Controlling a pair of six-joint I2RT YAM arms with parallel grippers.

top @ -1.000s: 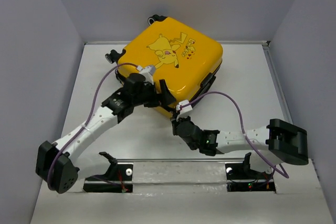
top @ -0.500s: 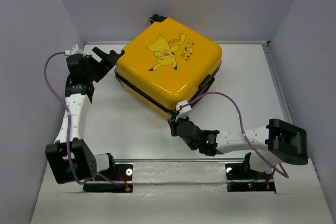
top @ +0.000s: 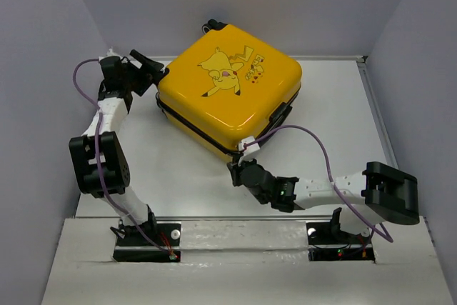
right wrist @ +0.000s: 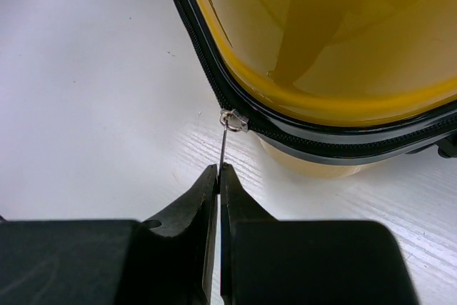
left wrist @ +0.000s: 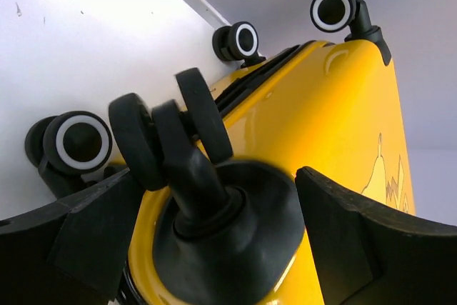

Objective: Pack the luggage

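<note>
Lying closed and flat on the table, the luggage sits toward the far middle, print side up, one corner turned toward the arm bases.

Right gripper: located at that near corner, just beside the shell. The right wrist view shows its fingers pressed fully together on the thin metal zipper pull. The pull runs from the fingertips up to the slider on the black zipper line along the luggage edge.

Left gripper: located at the far-left corner of the luggage. In the left wrist view its jaws stand wide apart, one finger on each side of a black caster mounted on the yellow shell. Nothing is clamped. Contact between the fingers and the caster cannot be determined.
</note>
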